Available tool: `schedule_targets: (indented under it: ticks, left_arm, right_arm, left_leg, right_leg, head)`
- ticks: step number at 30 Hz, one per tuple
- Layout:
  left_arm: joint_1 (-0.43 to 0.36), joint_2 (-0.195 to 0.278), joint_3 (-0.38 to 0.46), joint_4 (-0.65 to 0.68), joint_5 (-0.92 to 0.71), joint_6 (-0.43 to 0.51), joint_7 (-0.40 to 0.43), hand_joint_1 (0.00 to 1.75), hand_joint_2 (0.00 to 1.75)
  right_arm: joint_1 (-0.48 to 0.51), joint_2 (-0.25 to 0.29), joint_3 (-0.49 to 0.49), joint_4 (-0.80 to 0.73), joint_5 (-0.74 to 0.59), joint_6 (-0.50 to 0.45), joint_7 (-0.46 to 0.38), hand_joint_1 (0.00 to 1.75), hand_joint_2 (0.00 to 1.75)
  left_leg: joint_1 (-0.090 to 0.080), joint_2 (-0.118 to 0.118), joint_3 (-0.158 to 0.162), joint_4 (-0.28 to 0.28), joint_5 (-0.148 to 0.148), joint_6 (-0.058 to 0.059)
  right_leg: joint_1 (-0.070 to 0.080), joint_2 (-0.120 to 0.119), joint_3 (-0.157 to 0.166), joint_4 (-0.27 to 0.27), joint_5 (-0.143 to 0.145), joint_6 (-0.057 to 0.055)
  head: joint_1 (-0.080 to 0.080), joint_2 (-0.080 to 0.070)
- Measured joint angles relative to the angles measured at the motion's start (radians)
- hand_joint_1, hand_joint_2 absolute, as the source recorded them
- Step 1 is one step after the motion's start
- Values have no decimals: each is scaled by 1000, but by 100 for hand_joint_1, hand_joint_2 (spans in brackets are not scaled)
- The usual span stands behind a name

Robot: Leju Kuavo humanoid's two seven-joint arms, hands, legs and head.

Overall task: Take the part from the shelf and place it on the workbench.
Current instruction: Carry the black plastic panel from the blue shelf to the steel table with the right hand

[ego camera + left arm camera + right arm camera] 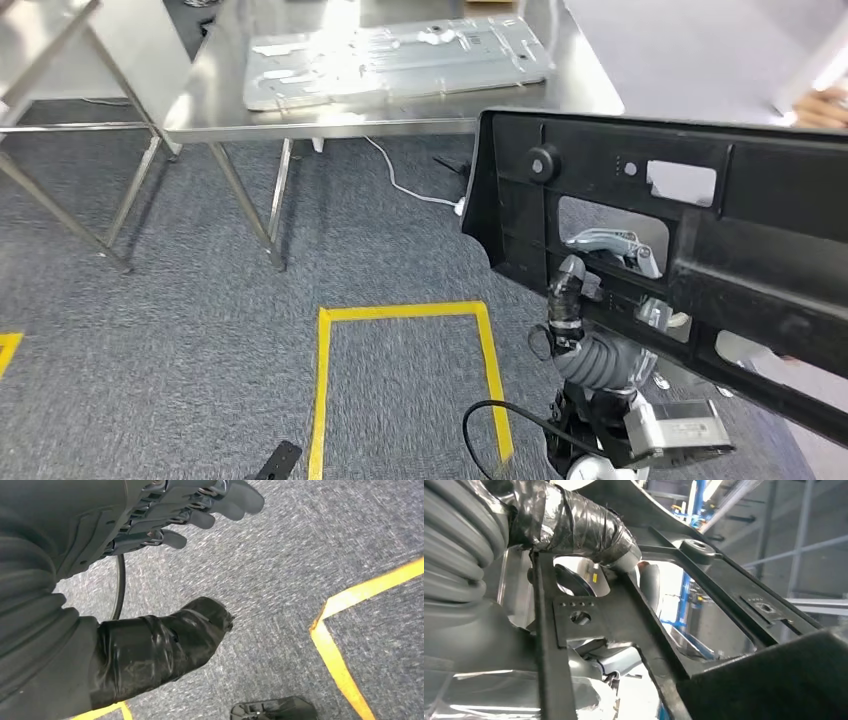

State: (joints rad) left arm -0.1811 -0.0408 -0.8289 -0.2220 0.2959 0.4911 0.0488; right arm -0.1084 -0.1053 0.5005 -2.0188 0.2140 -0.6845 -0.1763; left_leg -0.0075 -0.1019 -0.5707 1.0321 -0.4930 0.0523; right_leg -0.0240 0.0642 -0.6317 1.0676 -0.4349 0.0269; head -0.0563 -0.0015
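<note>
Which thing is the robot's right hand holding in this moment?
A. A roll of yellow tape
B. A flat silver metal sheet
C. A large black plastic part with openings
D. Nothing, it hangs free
C: in the head view the right hand grips the large black part through its openings, carried above the grey carpet.

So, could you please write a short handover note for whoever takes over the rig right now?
Right robot hand: grips the black plastic part through one of its openings and holds it up in the air.
Left robot hand: holds nothing, fingers apart, hanging over the grey carpet.
Steel workbench: ahead, with a silver metal panel lying on it.
Done: the part is in hand.
Left: bring the part over the workbench and set it down on a free area, then let go.
</note>
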Motion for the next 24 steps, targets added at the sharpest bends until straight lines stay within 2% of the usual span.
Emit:
schedule_targets:
  ticks: [1,3,5,7,8,9,10,11,13,14,15,16,19,20,21,22,24]
  left_arm:
    - [0,0,0,0,0,0,-1,0,175]
    - [2,1,0,0,0,0,-2,0,175]
    - [5,3,0,0,0,-1,-3,0,175]
    - [1,3,0,0,-1,-3,-3,0,175]
    - [-1,3,0,0,-1,-4,-4,0,175]
    - [-1,2,0,0,-1,-4,-5,0,175]
    - [1,2,0,0,0,-4,-5,0,175]
    - [3,3,0,0,0,-4,-5,0,175]
    - [6,4,0,0,0,-4,-5,0,175]
    - [5,4,0,0,0,-4,-6,0,175]
    - [4,4,0,0,0,-4,-6,0,175]
    - [3,4,1,0,0,-4,-6,0,175]
    - [6,5,1,0,0,-4,-6,0,175]
    - [6,5,1,0,0,-4,-6,0,175]
    - [6,5,1,0,0,-4,-6,0,175]
    - [6,6,1,0,0,-4,-6,0,175]
    - [5,6,1,0,0,-5,-6,0,175]
  right_arm:
    - [0,0,0,1,1,0,1,175,175]
    - [-1,0,0,1,3,0,2,175,175]
    - [-3,2,0,0,4,0,-2,175,175]
    - [-2,4,0,0,4,0,-7,175,175]
    - [-2,5,0,0,4,0,-8,175,175]
    - [-1,5,0,0,3,0,-9,175,175]
    - [0,5,0,0,3,0,-9,175,175]
    - [0,5,0,0,3,0,-10,175,175]
    - [0,5,0,0,3,0,-10,175,175]
    - [-1,5,0,0,3,0,-11,175,175]
    - [-1,5,0,0,3,0,-11,175,175]
    - [-2,5,0,0,3,0,-11,175,175]
    - [-2,5,0,0,3,0,-11,175,175]
    - [-3,5,0,-1,3,0,-11,175,175]
    - [-4,5,0,-1,3,1,-12,175,175]
    - [-4,5,0,-1,3,1,-12,175,175]
    - [-3,5,0,-1,1,1,-11,175,175]
  left_leg:
    - [2,-7,-2,1,-4,-6]
    - [8,-13,-2,-2,-9,-19]
    - [8,19,-13,26,-24,-31]
    - [10,66,-68,127,-59,-43]
    - [13,78,-111,191,-76,-48]
    - [17,84,-147,240,-81,-52]
    - [20,86,-169,258,-69,-55]
    - [22,88,-173,239,-38,-57]
    - [23,91,-132,120,45,-56]
    - [20,93,-106,61,69,-55]
    - [17,94,-89,23,79,-51]
    - [14,95,-81,6,74,-47]
    - [12,92,-68,-7,62,-28]
    - [13,92,-59,-13,59,-21]
    - [15,92,-48,-18,56,-14]
    - [14,92,-39,-21,50,-8]
    - [10,93,-25,-21,36,0]
  right_leg:
    - [1,12,5,-13,-4,-3]
    - [3,6,13,-25,-9,-12]
    - [0,-5,31,-39,-12,-25]
    - [-1,-20,50,-47,-21,-35]
    - [0,-28,58,-47,-27,-38]
    - [1,-34,65,-47,-34,-38]
    - [1,-38,73,-47,-41,-37]
    - [0,-41,83,-47,-49,-36]
    - [-2,-45,102,-48,-65,-30]
    - [-1,-47,108,-48,-73,-25]
    - [0,-48,111,-49,-79,-20]
    - [1,-49,112,-52,-83,-14]
    - [2,-52,121,-58,-93,1]
    - [1,-53,117,-39,-104,4]
    - [2,-55,99,3,-122,6]
    - [2,-57,66,67,-144,6]
    - [5,-57,-24,203,-178,6]
  head:
    - [0,0]
    - [-1,0]
    - [-3,0]
    - [-6,0]
    - [-7,0]
    - [-7,0]
    - [-7,0]
    - [-7,0]
    - [-7,0]
    - [-7,0]
    - [-8,0]
    - [-7,0]
    - [-3,0]
    - [-2,0]
    - [0,0]
    - [2,0]
    - [4,0]
